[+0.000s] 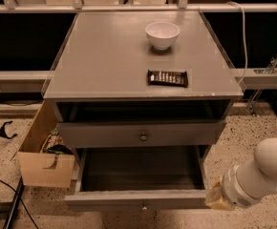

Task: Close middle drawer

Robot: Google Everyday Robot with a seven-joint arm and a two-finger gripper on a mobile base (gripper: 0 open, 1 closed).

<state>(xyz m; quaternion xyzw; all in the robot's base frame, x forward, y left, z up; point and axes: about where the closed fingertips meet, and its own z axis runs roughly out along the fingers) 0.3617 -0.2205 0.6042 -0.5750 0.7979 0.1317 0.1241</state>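
The middle drawer [137, 198] is pulled far out of the grey cabinet [105, 66]. Its inside is dark, and its low flat front carries a small round knob [143, 206]. Above it, the taller drawer front [105, 133] with a larger knob [143, 137] stands slightly out, with a dark gap over it. My gripper [217, 197] is at the lower right on the end of a white arm [265, 173]. It sits right at the right end of the middle drawer's front. Its yellowish tip shows.
A white bowl [162, 34] and a dark snack bar [167, 78] lie on the cabinet top. A tan cardboard box [39, 163] with clutter stands against the cabinet's left side. Black cables [2, 130] lie on the speckled floor at left. A white rail [262, 78] runs behind on the right.
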